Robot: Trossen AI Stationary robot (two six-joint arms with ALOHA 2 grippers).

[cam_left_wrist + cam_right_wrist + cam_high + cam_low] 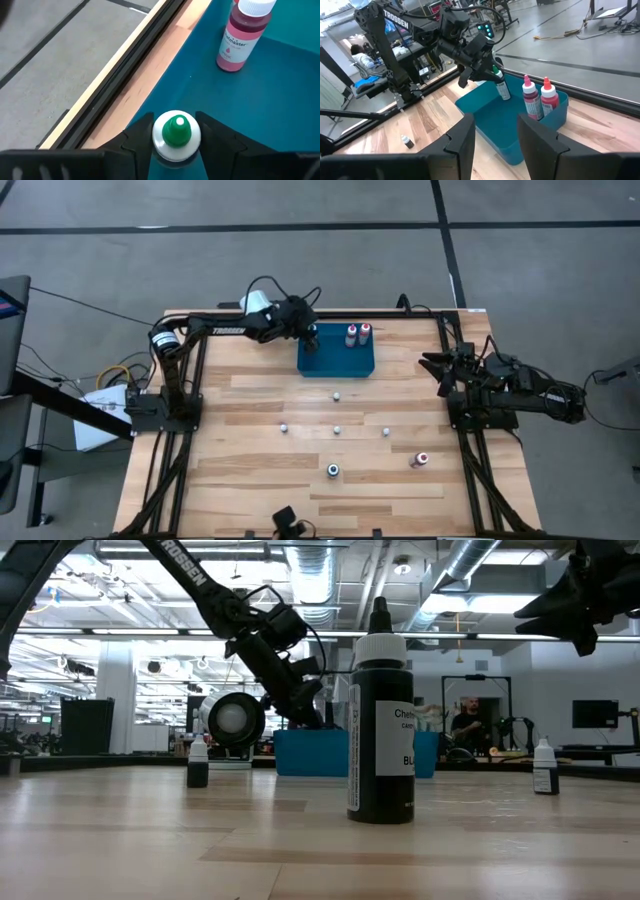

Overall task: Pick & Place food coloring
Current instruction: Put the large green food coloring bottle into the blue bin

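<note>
My left gripper (176, 134) is shut on a green-topped food coloring bottle (176, 131) over the far-left corner of the blue tray (336, 360). The right wrist view shows this bottle (501, 89) tilted under the fingers. Two red food coloring bottles (351, 335) (365, 332) stand upright on the tray floor at its far edge. A red-topped bottle (420, 460), a dark one (333, 470) and several small ones stand on the table. My right gripper (495, 135) is open and waits at the table's right edge (435, 366). My left gripper pinches the green-topped bottle between its two fingers (142, 136), at the white cap (161, 144) just below the green tip. The fingers come from above, slanting in from the table's left. The bottle hangs tilted below them inside the tray; whether its base touches the tray floor I cannot tell.
Small bottles stand scattered mid-table (336, 394) (284, 426) (386, 432). A tall black bottle (380, 720) stands close to the low camera. A white cylinder (256, 302) sits beyond the far edge, behind the left arm. Bare tray floor lies near the red bottles (242, 35).
</note>
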